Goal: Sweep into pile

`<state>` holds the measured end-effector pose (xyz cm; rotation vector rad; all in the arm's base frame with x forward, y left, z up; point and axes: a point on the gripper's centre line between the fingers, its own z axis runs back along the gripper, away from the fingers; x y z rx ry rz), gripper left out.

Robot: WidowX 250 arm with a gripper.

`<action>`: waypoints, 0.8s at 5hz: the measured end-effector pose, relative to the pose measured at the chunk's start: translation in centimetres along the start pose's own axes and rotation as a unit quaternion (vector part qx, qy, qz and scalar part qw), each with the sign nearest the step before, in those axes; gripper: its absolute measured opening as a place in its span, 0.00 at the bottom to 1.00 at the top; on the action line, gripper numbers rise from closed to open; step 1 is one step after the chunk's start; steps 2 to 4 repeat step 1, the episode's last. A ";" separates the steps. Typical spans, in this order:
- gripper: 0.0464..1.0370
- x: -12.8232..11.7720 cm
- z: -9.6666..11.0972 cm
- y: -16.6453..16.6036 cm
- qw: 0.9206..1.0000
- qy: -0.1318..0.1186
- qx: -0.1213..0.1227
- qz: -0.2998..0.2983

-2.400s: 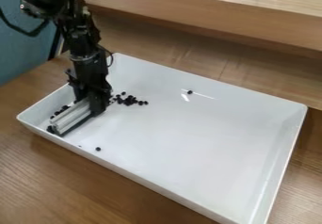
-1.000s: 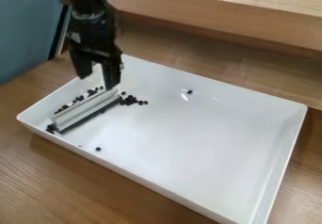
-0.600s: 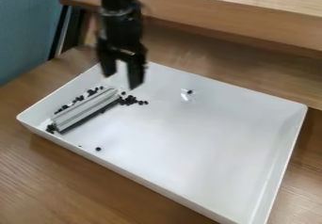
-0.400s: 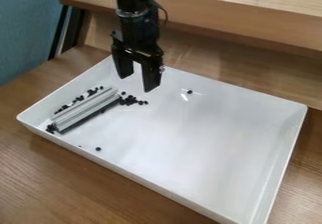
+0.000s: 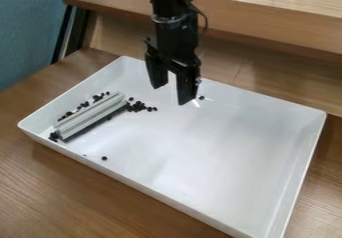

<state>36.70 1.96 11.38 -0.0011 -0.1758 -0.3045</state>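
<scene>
My gripper (image 5: 171,94) hangs above the back part of the white tray (image 5: 220,152), open, with nothing between its fingers. A grey ribbed bar with a dark lower edge, the sweeper (image 5: 91,116), lies slanted in the tray's left part. Small black balls (image 5: 83,104) line its far left side, and a few more (image 5: 53,136) sit at its near end. Several others (image 5: 139,106) are clustered by its far end. One ball (image 5: 104,158) lies alone near the front wall, another (image 5: 202,97) near the back wall, just right of the gripper.
The tray's raised walls surround the work area on a wooden table (image 5: 87,197). Behind it stands a higher wooden ledge (image 5: 267,29), with the arm coming down in front of it. A blue-grey surface (image 5: 30,37) is at the upper left.
The gripper has let go of the sweeper, risen off it and moved right over the tray. The sweeper stays at the left, and the balls in view have not visibly shifted.
</scene>
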 end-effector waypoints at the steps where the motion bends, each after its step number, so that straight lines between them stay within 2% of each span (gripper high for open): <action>1: 0.96 0.3 -0.4 -1.0 1.000 0.005 -0.005 -0.014; 4: 0.96 0.3 -0.4 -1.0 1.000 0.005 -0.005 -0.014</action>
